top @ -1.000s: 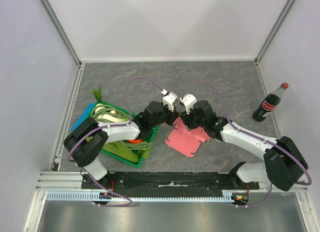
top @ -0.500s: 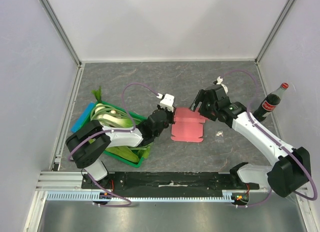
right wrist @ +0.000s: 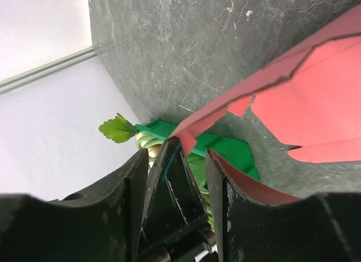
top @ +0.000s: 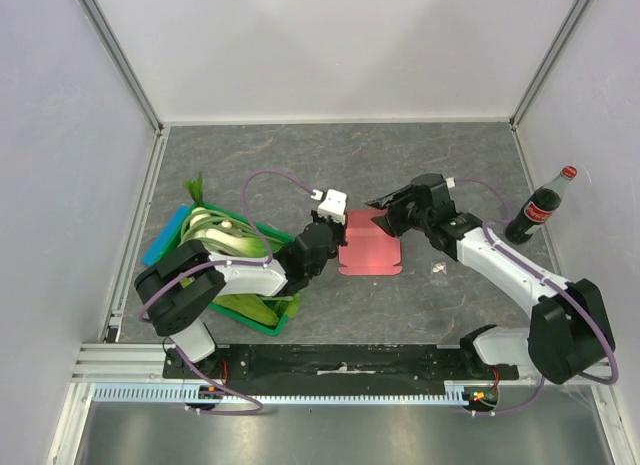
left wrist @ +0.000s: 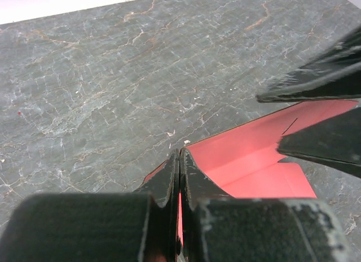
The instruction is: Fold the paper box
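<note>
The pink paper box point(top: 372, 255) is a partly creased sheet held up over the middle of the table. My left gripper point(top: 333, 237) is shut on its left edge. In the left wrist view the sheet point(left wrist: 254, 160) runs between my pressed fingertips point(left wrist: 179, 155). My right gripper point(top: 380, 210) hovers at the box's far right corner, jaws apart. In the right wrist view a raised pink edge point(right wrist: 316, 104) crosses above my right gripper point(right wrist: 176, 152). A curled flap rests against the right finger point(right wrist: 225, 183), and a dark part stands between the fingers.
A green crate point(top: 262, 322) of vegetables sits left of the box, under my left arm, with a blue item point(top: 165, 235) beside it. A cola bottle point(top: 540, 207) stands at the right wall. A small white scrap point(top: 438, 269) lies right of the box.
My right gripper left the box, swung out right, then came back to its far right corner. The box turned square and moved away from me. The left gripper stayed shut on it.
</note>
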Controlling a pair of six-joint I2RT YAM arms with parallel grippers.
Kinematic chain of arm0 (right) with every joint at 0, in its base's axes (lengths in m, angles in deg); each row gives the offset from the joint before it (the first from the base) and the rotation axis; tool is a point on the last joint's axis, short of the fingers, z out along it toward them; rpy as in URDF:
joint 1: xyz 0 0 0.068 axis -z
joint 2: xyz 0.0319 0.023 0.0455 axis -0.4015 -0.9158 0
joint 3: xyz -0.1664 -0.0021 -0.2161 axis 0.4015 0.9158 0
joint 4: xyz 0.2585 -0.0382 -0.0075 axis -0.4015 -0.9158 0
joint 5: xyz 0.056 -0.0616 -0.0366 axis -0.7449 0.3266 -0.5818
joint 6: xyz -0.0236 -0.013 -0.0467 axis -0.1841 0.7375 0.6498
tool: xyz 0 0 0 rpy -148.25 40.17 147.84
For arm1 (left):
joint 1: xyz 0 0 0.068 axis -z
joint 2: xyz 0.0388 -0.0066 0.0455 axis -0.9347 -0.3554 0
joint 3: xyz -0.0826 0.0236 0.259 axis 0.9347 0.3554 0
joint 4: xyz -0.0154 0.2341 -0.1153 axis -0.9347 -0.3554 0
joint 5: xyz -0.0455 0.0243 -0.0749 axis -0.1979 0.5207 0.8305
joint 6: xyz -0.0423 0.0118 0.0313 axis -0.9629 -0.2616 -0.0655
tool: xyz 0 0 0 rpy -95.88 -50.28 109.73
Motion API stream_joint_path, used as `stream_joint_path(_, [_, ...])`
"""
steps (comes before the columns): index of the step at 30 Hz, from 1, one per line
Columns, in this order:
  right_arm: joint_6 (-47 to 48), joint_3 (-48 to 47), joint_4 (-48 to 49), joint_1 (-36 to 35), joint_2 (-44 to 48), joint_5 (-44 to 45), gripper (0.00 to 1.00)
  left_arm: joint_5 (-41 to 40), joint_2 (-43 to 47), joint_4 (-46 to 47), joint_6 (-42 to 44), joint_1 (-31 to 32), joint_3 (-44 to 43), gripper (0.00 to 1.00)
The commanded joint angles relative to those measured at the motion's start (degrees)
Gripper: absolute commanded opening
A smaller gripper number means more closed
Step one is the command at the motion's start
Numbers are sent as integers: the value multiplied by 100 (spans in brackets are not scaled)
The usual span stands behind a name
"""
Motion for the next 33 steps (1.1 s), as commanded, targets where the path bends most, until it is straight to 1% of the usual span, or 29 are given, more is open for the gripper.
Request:
stream_joint_path(1, [-774, 39, 673, 47, -323, -216, 51, -290, -69, 613, 377, 85, 34, 2])
stream_joint_path(7, [-889, 101, 902, 108, -526, -155, 47, -299, -130, 745, 562, 156, 25, 2])
stream_joint_path(10, [-915, 136, 1025, 144, -596, -243, 39, -282, -166, 772, 597, 173, 34, 2])
stream_joint_path(11, [-942, 153, 1043, 144, -596, -252, 39, -281, -166, 772, 597, 182, 16, 2])
stream_joint_path(14, [-1012, 250, 1087, 152, -596, -252, 31, -299, -192, 833, 623, 200, 34, 2])
stream_joint_path(16, [-1047, 303, 1122, 152, -596, -286, 30, -299, -201, 877, 658, 200, 43, 2])
stream_joint_path(22, [-1109, 408, 1157, 170, -614, -296, 30, -308, -236, 983, 729, 243, 43, 2])
stream_joint_path(23, [-1109, 426, 1157, 179, -614, -287, 29, -316, -227, 992, 886, 252, 34, 2])
stream_joint_path(24, [-1100, 435, 1157, 179, -605, -295, 22, -317, -236, 992, 904, 252, 34, 2])
stream_joint_path(26, [-1091, 461, 1157, 179, -596, -278, 19, -308, -254, 992, 922, 270, 25, 2])
stream_joint_path(27, [-1083, 470, 1157, 179, -579, -287, 12, -316, -254, 992, 922, 270, 16, 2])
stream_joint_path(29, [-1100, 540, 1157, 196, -552, -287, 3, -273, -262, 983, 905, 279, 16, 2])
stream_joint_path(30, [-1100, 558, 1296, 205, -543, -278, 0, -229, -262, 939, 861, 279, 16, 2])
stream_joint_path(31, [-1065, 636, 1324, 223, -517, -252, 0, -185, -236, 739, 817, 279, -45, 2])
stream_joint_path(32, [-1039, 689, 1411, 240, -482, -260, 0, -124, -210, 519, 791, 279, -80, 4])
stream_joint_path(33, [-969, 750, 1473, 258, -473, -269, 0, -88, -97, 230, 442, 279, -141, 16])
